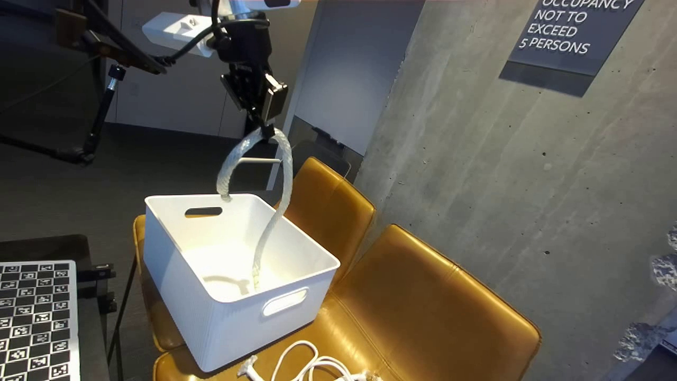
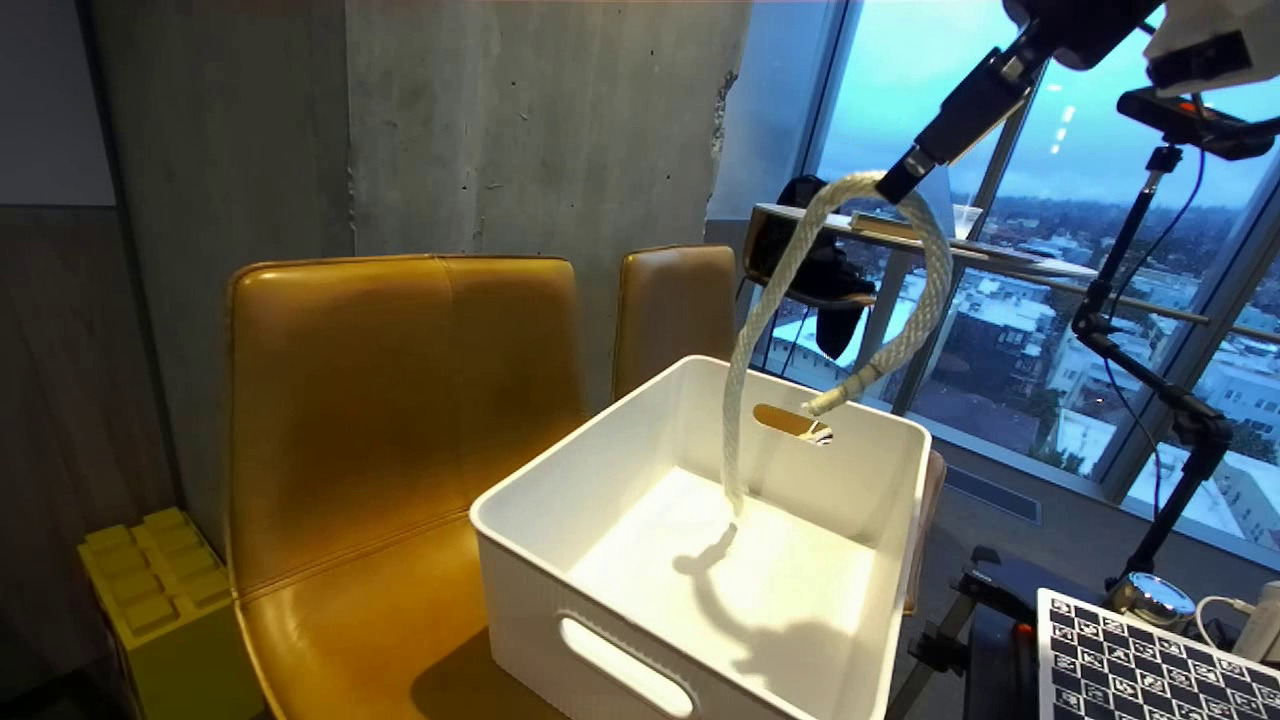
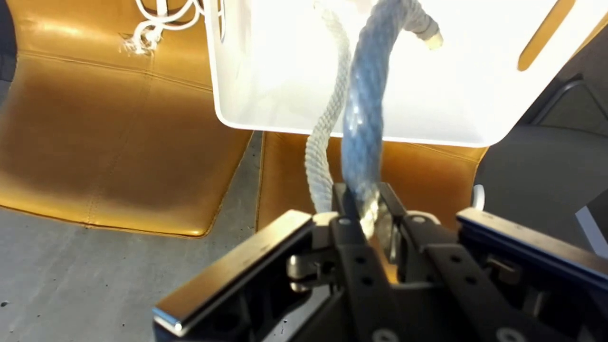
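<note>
The rope (image 3: 363, 126) hangs as a bent loop from the pincer (image 3: 366, 199), which is closed on it near the top of the bend, above the box (image 1: 180, 296). The longer part goes down inside the box, close to its bottom; whether it touches there, I cannot tell. The shorter end hangs higher, and in an exterior view it shows in front of the handle hole (image 2: 790, 424). I judge that the step in hand is holding the rope over the box, with one part of it inside. As I see it, the next move is to open the pincer and let the rope go into the box. The box stands on tan chairs (image 1: 433, 296); a white cord (image 3: 162, 9) lies just beside it, and a patterned board (image 1: 37, 317) lies apart from it.
</note>
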`<state>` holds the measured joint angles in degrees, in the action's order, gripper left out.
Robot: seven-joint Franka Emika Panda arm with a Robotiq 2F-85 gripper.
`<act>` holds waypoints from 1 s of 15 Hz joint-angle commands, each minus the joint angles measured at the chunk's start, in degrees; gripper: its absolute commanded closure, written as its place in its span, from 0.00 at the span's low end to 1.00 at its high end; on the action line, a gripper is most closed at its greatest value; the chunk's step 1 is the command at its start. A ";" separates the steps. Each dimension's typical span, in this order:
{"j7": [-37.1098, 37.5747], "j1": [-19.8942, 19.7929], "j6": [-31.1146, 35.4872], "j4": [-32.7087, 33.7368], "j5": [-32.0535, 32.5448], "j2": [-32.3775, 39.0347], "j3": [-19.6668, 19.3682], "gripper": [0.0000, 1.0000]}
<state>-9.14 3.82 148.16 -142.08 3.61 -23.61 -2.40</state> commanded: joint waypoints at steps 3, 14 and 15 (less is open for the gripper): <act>-0.51 -1.19 0.97 0.20 -0.51 1.83 -0.39 0.38; -9.09 -9.83 5.95 -0.73 -0.01 10.59 -10.69 0.00; -10.39 -10.79 7.11 -0.31 -0.31 13.06 -12.20 0.00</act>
<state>-15.85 -5.01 151.59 -143.94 3.78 -16.61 -11.19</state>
